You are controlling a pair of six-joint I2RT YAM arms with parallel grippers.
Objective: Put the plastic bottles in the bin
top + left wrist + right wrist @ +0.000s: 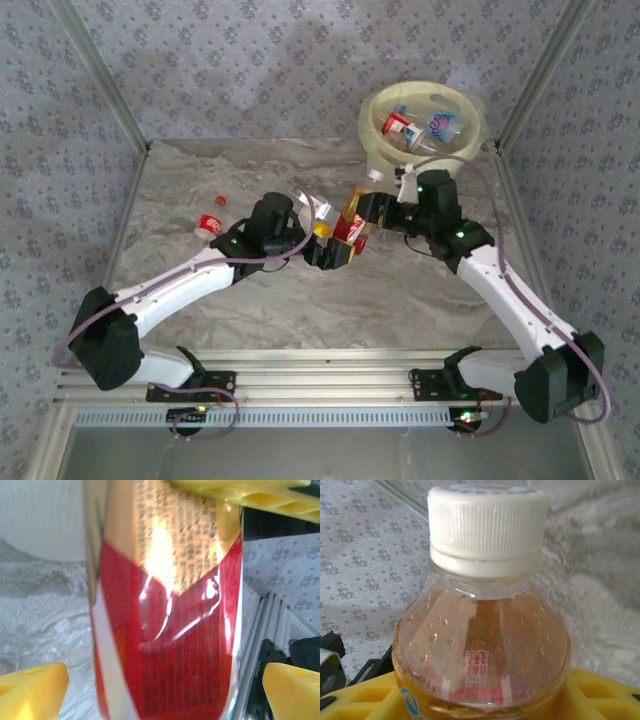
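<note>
An amber plastic bottle [351,222] with a red label hangs above the table's middle, between both grippers. My right gripper [373,213] is shut on it; in the right wrist view the yellow fingers [600,695] press its shoulder [480,645] below the white cap [485,527]. My left gripper [332,250] stands open around the red label [170,645], its yellow fingertips [30,690] clear of it on both sides. Another small bottle [210,222] with a red label and cap lies on the table at left. The pale yellow bin [372,118] at the back right holds several bottles [405,128].
Patterned walls and slanted aluminium posts [100,70] close off the marble-look table [200,170] at left, right and back. A metal rail [320,385] with the arm bases runs along the near edge. The bin stands just behind the right arm's wrist [435,195].
</note>
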